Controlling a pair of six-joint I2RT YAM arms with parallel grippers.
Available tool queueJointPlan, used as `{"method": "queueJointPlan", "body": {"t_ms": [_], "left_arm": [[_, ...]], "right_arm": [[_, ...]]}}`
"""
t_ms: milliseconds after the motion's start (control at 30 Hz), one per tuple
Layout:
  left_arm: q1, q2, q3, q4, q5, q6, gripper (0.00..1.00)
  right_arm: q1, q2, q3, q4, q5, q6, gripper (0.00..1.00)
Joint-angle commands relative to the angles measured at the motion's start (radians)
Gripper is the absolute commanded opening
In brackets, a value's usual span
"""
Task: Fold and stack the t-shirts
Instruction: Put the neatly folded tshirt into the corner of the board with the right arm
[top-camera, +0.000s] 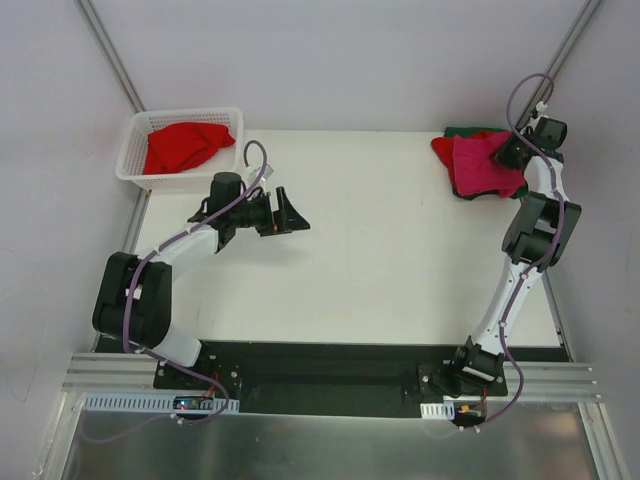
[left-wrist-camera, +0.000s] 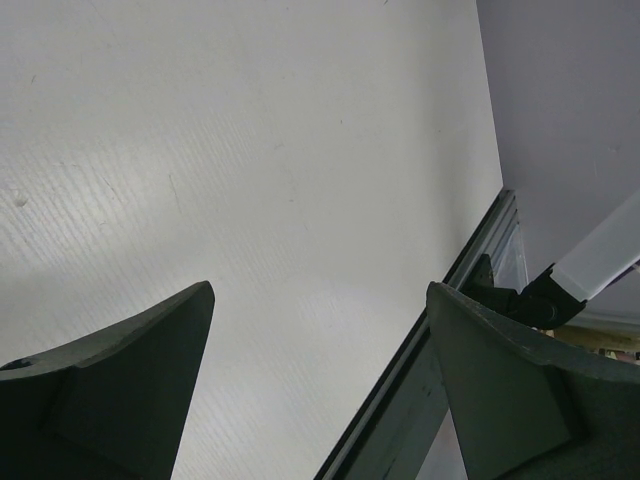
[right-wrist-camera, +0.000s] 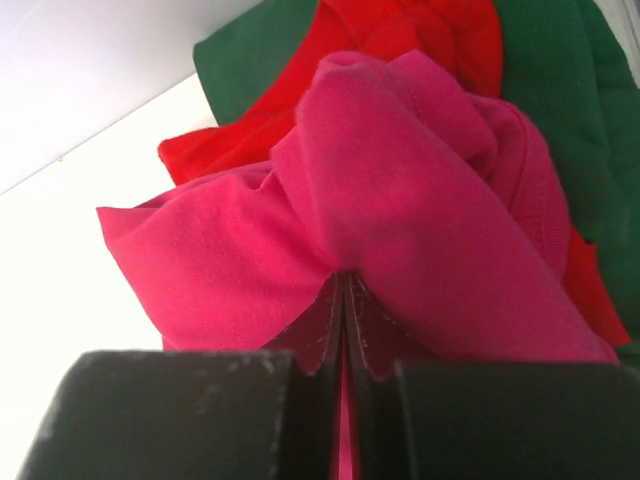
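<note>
A bright magenta-pink t-shirt (top-camera: 483, 166) lies bunched on top of a red t-shirt (top-camera: 441, 148) and a dark green t-shirt (top-camera: 468, 131) at the table's far right corner. My right gripper (top-camera: 510, 153) is shut, pinching a fold of the pink t-shirt (right-wrist-camera: 400, 200). The cloth bulges out ahead of the right gripper (right-wrist-camera: 345, 275), with the red t-shirt (right-wrist-camera: 420, 30) and the green t-shirt (right-wrist-camera: 560, 90) behind it. Another red t-shirt (top-camera: 185, 145) lies crumpled in the basket. My left gripper (top-camera: 290, 212) hangs open over bare table (left-wrist-camera: 250, 150); nothing is between the left gripper (left-wrist-camera: 320, 290) fingers.
The white lattice basket (top-camera: 134, 150) stands at the far left corner, just behind the left arm. Grey walls enclose the table on both sides and at the back. The table's front edge with its metal rail (left-wrist-camera: 480, 260) shows in the left wrist view.
</note>
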Motion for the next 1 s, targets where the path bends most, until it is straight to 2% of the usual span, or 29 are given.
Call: {"method": "queueJointPlan", "body": {"t_ms": [0,267,533,967], "left_arm": [[0.011,0.004,0.031,0.034,0.004,0.024,0.88],[0.010,-0.006,0.028,0.035,-0.002,0.024,0.88],[0.010,0.004,0.031,0.039,-0.003,0.024,0.88],[0.010,0.047,0.050,0.049,-0.013,0.024,0.88]], "right_arm": [[0.003,0.001,0.028,0.033,0.008,-0.027,0.01],[0.006,-0.082,-0.011,0.123,-0.025,0.007,0.01],[0.012,-0.052,0.064,0.126,0.009,-0.005,0.01],[0.024,0.016,0.169,0.156,0.152,-0.074,0.01]]}}
